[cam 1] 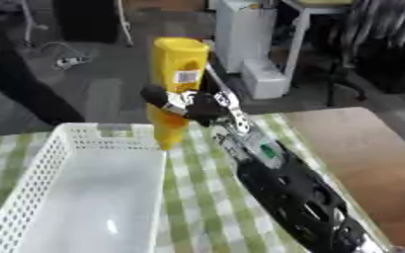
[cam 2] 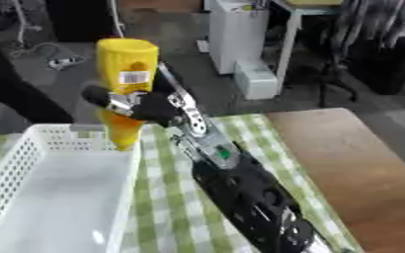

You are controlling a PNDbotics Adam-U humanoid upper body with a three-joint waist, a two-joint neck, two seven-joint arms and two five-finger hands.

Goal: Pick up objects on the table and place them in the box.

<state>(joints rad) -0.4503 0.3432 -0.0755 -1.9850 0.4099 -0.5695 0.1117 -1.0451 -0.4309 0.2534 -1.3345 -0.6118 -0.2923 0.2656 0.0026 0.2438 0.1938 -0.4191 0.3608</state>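
Fingers of right robot hand (cam 1: 193, 105) apparently wrap yellow bottle (cam 1: 177, 79) above basket (cam 1: 33, 183).

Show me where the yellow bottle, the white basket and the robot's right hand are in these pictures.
yellow bottle (cam 1: 178, 59), left eye view, on its upper body above the label.
white basket (cam 1: 33, 180), left eye view, on its perforated left wall.
right hand (cam 1: 197, 105), left eye view, on the dark palm curled round the bottle.

Wooden table (cam 1: 353, 143), seen from above. A green-and-white checked cloth (cam 1: 197, 197) covers its left and middle portion; bare brown wood remains exposed along the right side. A white perforated plastic box (cam 1: 33, 183) rests directly on the cloth at the left, its interior holding nothing visible.
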